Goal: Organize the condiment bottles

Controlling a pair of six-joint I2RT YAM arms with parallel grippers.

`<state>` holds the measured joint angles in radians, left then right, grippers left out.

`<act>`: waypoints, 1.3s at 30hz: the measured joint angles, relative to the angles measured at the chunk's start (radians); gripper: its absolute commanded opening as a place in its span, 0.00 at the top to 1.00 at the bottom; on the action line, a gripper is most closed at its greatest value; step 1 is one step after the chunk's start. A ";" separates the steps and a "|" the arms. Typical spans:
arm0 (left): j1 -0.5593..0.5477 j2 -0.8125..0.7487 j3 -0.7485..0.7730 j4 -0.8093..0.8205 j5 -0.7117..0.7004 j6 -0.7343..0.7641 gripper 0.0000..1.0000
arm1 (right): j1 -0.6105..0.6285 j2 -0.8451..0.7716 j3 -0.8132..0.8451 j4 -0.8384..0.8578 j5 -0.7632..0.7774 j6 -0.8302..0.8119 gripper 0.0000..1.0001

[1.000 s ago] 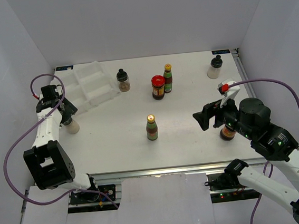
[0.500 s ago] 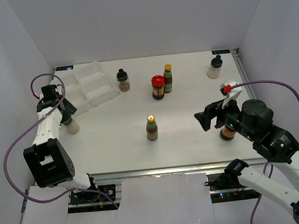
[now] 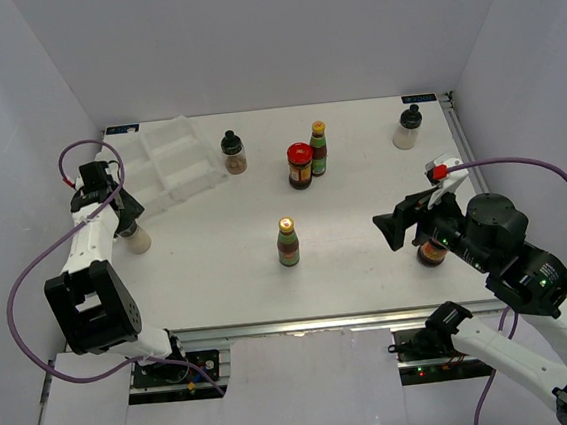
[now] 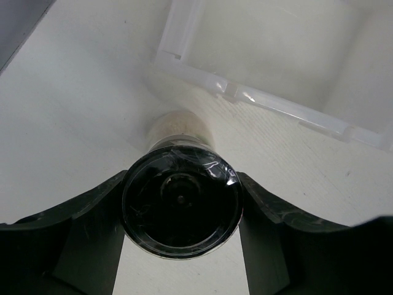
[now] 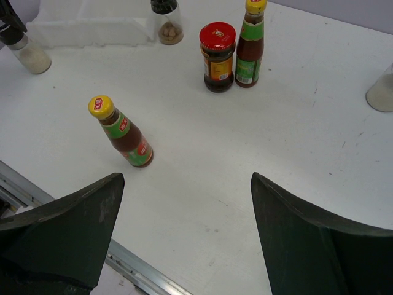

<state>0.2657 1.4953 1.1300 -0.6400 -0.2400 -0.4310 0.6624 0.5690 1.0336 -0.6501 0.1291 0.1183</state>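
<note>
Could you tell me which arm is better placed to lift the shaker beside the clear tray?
Left: the left gripper flanks the shaker's black cap, next to the tray; the open right gripper hangs far across the table.

From above, the right arm (image 3: 490,223) covers all but the base of a jar (image 3: 429,255), its lid unseen. In the left wrist view the shaker's black cap (image 4: 181,203) hides nearly all its body, whether the fingers (image 4: 92,239) press it cannot be told, and the clear tray (image 4: 276,104) runs off the top and right edges. The right wrist view cuts a pale shaker (image 5: 382,92) at its right edge.
</note>
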 measured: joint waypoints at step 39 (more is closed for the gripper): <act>0.001 0.507 0.962 -0.190 0.154 0.030 1.00 | 0.000 0.089 0.190 -0.091 -0.054 0.054 0.10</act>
<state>0.2663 2.0021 2.0920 -0.8304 -0.0858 -0.4006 0.6624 0.6575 1.2232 -0.7408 0.0755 0.1723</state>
